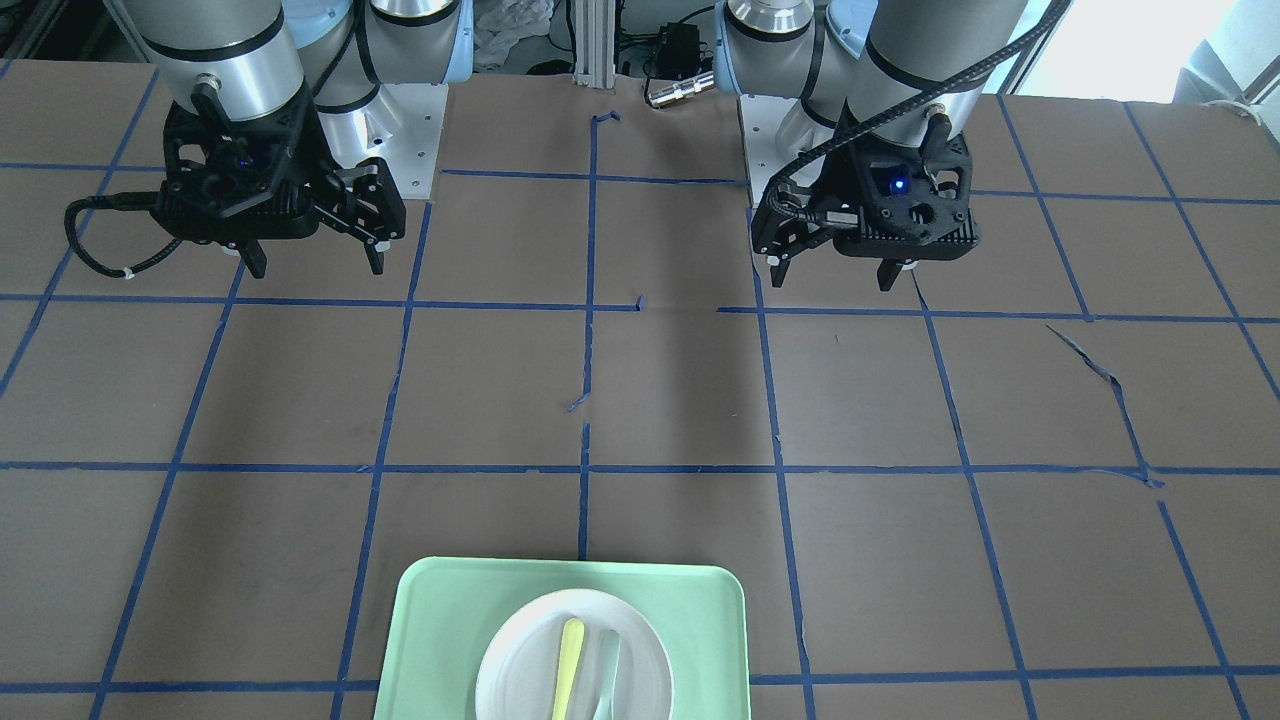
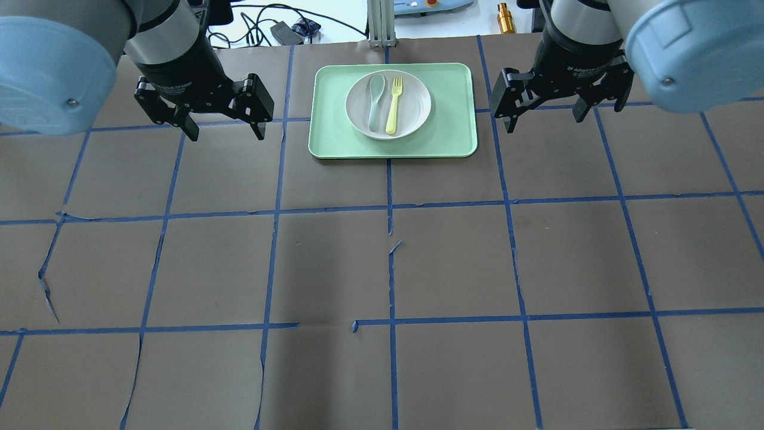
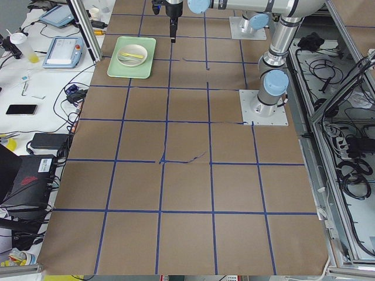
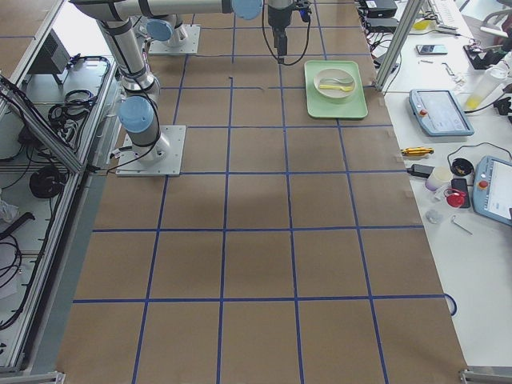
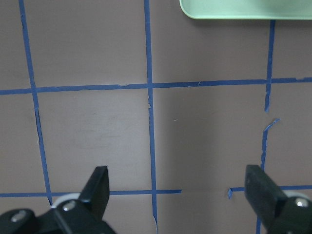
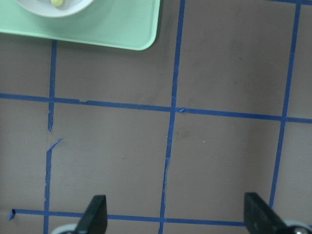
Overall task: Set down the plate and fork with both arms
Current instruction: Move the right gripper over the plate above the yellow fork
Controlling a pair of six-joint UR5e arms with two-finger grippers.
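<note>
The round white plate [image 2: 416, 105] lies in the mint-green tray [image 2: 453, 122] at the table's far middle. The yellow fork [image 2: 394, 105] lies on the plate, next to a pale grey-green spoon [image 2: 375, 101]. My left gripper [image 2: 225, 130] is open and empty, above the table to the left of the tray. My right gripper [image 2: 544, 119] is open and empty, to the right of the tray. In the front-facing view the plate [image 1: 515, 670] and fork [image 1: 568, 660] are at the bottom edge, the left gripper [image 1: 830, 278] on the right, the right gripper [image 1: 317, 267] on the left.
Brown paper with a blue tape grid [image 2: 391, 263] covers the table. The left wrist view shows a tray corner [image 5: 243, 9]. The right wrist view shows the tray [image 6: 107, 29] and the plate's rim [image 6: 53, 9]. Tablets and tools lie past the far edge [image 4: 436, 112].
</note>
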